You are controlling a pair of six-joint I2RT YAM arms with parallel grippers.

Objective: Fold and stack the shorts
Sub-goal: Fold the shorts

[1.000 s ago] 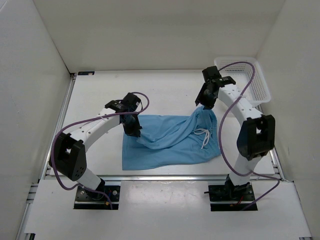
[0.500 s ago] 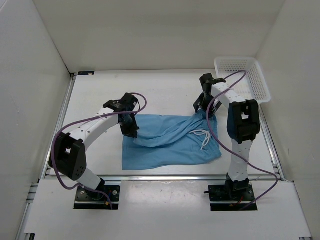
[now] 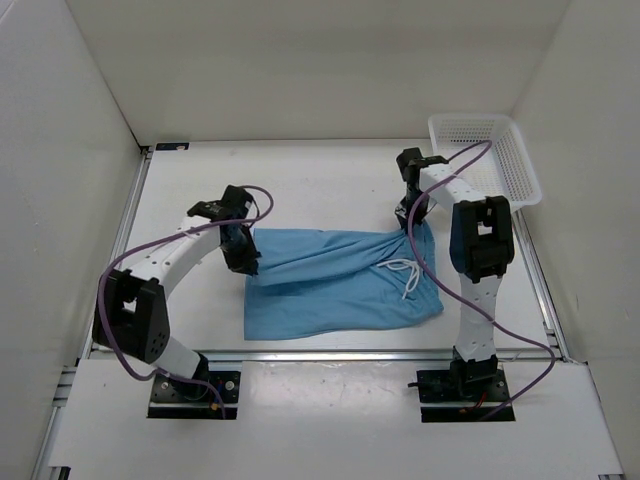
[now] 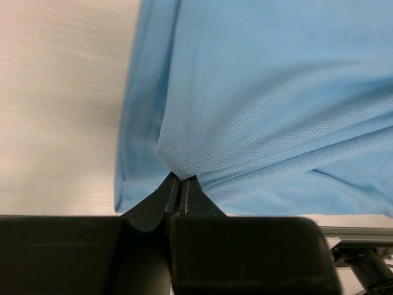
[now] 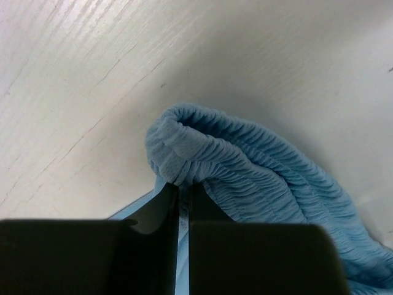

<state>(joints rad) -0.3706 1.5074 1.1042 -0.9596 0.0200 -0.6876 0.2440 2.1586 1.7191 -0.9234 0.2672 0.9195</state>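
While the shorts point(image 3: 330, 290) lie stretched between them, left gripper point(image 4: 180, 184) pinches a fabric fold, right gripper point(image 5: 183, 187) the gathered waistband point(image 5: 245, 160); drawstring point(image 3: 405, 272) shows only from above

The shorts point(image 3: 340, 285) lie spread on the table point(image 3: 320, 185), midway between its left and right edges and closer to the near edge. A drawstring point(image 3: 405, 275) rests on their right part. The left gripper point(image 3: 247, 268) is partway along the shorts' left edge and the right gripper point(image 3: 412, 222) at their far right corner. A basket point(image 3: 515, 175) sits in the table's far right corner, apart from the shorts.
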